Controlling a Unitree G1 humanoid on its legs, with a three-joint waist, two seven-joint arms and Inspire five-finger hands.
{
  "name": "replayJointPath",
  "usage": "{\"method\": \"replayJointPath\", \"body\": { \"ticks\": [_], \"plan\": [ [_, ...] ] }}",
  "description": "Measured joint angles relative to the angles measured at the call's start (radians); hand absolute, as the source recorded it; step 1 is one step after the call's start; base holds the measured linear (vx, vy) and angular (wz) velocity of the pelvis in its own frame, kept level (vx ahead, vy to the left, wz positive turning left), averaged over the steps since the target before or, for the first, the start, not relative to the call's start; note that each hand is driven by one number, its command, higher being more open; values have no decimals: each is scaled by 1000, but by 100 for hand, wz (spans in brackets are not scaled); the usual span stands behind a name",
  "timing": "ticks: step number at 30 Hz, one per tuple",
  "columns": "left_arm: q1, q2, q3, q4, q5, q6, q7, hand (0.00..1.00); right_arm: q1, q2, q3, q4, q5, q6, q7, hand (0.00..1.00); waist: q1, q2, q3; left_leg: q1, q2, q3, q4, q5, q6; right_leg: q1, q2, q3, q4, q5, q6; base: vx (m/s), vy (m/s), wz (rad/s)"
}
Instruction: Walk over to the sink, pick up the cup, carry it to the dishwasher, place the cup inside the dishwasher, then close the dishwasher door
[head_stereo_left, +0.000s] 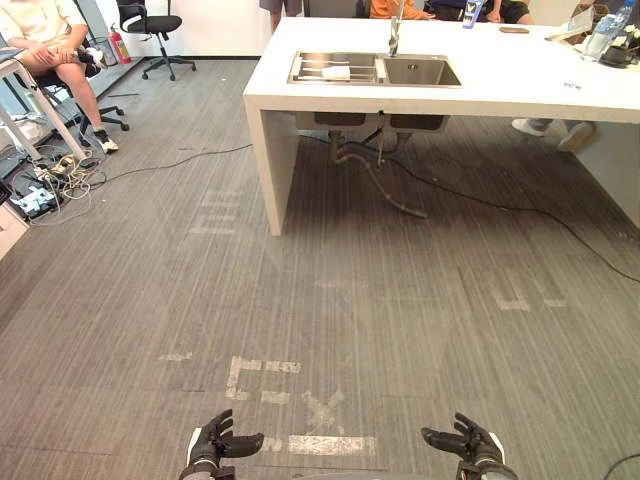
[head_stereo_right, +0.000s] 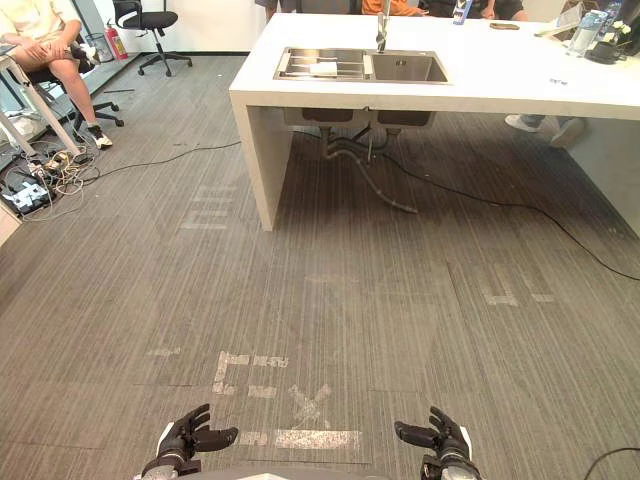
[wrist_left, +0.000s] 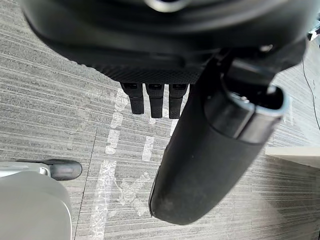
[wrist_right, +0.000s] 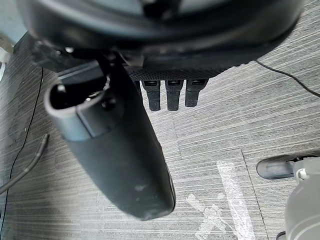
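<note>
Nearest, low over the grey floor: left hand and right hand, well apart, fingers loose and spread, holding nothing. Between them and just beyond, worn white tape marks. Farther off, a white bench with a steel sink and tap. In the left basin, a small white object, possibly the cup, too distant to tell. At far left, a seated person.
</note>
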Motion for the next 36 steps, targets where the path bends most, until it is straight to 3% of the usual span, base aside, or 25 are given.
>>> {"method": "replayJointPath", "body": {
  "ticks": [24, 27, 29, 31, 32, 33, 34, 35, 36],
  "plan": [
    [11, 8, 22, -2, -18, 0, 0, 90, -48, -51, -35, 1, 4, 1, 17, 90, -2, 15, 22, -6, 4, 15, -44, 22, -2, -11, 4, 10, -44, 30, -7, 2, -1, -2],
    [12, 9, 22, -3, -20, 0, 2, 90, -66, -51, -35, 1, 4, 1, 16, 90, 1, 16, 28, -18, 10, 36, -36, 11, 2, -29, 9, 29, -43, 22, -9, 57, -6, -22],
    [12, 9, 21, -12, -22, 0, 3, 90, -76, -51, -36, 0, 4, 2, 14, 90, 2, 16, 34, -35, 18, 49, 25, -39, 1, -34, 16, 43, -23, -2, -10, 108, -3, -20],
    [12, 9, 21, -38, -31, 0, 3, 90, -80, -51, -41, -2, 3, 2, 11, 90, 4, 16, 39, -62, 22, 52, 102, -95, 3, -70, 18, 43, 69, -72, -1, 117, -7, -7],
    [11, 9, 20, -60, -39, 0, 3, 90, -80, -51, -48, -3, 4, 2, 9, 90, 4, 12, 51, -68, 16, 52, 150, -134, 10, -105, 11, 40, 177, -141, 26, 121, -3, 0],
    [9, 9, 20, -67, -39, 0, 3, 90, -79, -52, -52, -3, 4, 2, 8, 90, 4, 11, 54, -70, 11, 52, 168, -152, 12, -123, 3, 32, 237, -168, 41, 134, 8, -6],
    [5, 8, 20, -75, -40, 0, 4, 90, -78, -51, -56, -4, 4, 4, 5, 90, 8, 13, 56, -69, 5, 58, 189, -180, 18, -181, -11, 7, 386, -202, 76, 155, 28, -9],
    [-1, 12, 19, -83, -42, 0, 5, 90, -78, -45, -56, -9, 4, 7, 2, 90, 9, 13, 68, -49, 0, 60, 189, -195, 29, -261, -27, -19, 578, -205, 91, 190, 31, -4],
    [-8, 17, 17, -87, -46, 0, 8, 90, -77, -41, -53, -9, 4, 9, 3, 90, 6, 12, 80, -31, -4, 55, 187, -202, 35, -295, -40, -38, 656, -225, 87, 329, 24, 9]
  ]
}}
